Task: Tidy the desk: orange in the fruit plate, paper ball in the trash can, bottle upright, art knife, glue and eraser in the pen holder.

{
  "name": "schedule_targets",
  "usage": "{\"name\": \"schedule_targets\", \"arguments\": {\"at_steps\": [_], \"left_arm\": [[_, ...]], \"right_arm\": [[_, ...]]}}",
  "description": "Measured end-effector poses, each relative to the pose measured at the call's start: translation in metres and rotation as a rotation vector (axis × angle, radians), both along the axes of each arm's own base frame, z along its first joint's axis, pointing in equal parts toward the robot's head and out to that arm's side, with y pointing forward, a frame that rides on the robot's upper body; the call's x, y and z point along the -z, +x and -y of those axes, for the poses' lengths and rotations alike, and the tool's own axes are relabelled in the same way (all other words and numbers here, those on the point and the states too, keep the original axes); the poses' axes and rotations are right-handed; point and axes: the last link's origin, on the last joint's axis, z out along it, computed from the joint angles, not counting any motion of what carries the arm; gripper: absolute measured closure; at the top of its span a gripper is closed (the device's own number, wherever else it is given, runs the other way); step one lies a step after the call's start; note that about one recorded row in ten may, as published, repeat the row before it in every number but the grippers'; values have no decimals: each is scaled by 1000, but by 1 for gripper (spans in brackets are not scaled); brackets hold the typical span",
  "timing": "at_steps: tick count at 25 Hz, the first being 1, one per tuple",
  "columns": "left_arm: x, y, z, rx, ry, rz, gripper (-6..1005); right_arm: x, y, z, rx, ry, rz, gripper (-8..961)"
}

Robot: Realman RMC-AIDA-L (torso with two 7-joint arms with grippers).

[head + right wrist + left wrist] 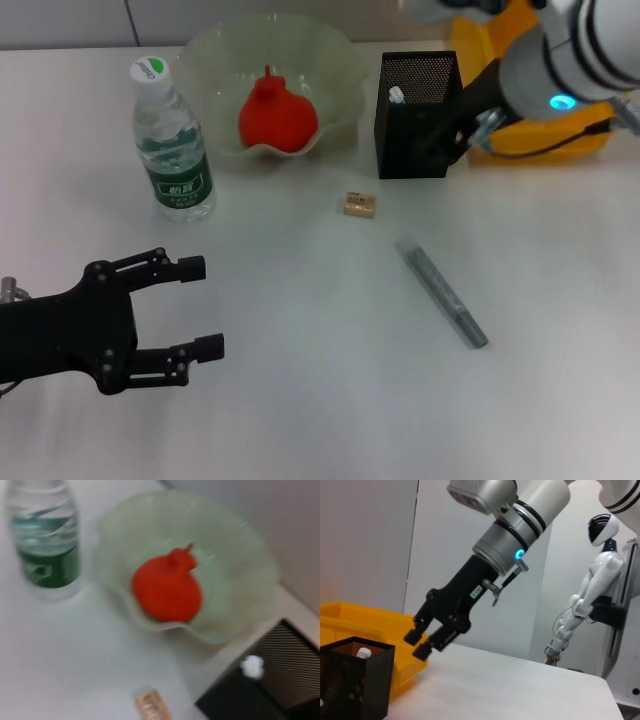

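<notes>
The bottle point(172, 140) point(45, 545) stands upright at the back left. Beside it, the red-orange fruit point(277, 115) point(167, 587) lies in the pale green fruit plate point(215, 50) point(240, 555). A white-capped glue point(396, 95) point(363, 653) point(252, 666) sticks up inside the black mesh pen holder point(418, 120) point(355, 685). The tan eraser point(359, 205) point(152, 705) and the grey art knife point(443, 292) lie on the table. My right gripper point(450, 135) point(418, 644) hangs by the holder's right rim, fingers slightly apart and empty. At the front left my left gripper point(195, 308) is open. The paper ball is out of view.
A yellow bin point(535, 100) point(370, 625) stands behind and right of the pen holder. A white humanoid robot point(585, 595) stands beyond the table's far edge.
</notes>
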Motion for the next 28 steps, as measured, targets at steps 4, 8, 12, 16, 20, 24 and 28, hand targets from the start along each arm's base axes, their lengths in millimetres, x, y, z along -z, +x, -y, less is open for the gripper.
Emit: {"name": "schedule_targets", "arguments": {"at_steps": [4, 8, 12, 16, 20, 24, 28], "left_arm": [[1, -1, -1, -3, 3, -8, 148], [2, 0, -1, -2, 1, -9, 148], [2, -1, -1, -8, 0, -7, 148], [3, -1, -1, -14, -2, -7, 148], [4, -1, -3, -13, -1, -10, 148], [4, 0, -4, -12, 0, -12, 148], [4, 0, -4, -12, 0, -12, 149]], "right_arm": [[16, 4, -2, 20, -72, -17, 565], [32, 15, -11, 51, -85, -34, 404], [47, 24, -17, 56, -80, -84, 304], [60, 33, -17, 54, -111, -143, 288], [69, 42, -20, 61, -109, -165, 303], [73, 50, -25, 54, -71, -171, 318], [76, 56, -26, 48, -55, -172, 333]]}}
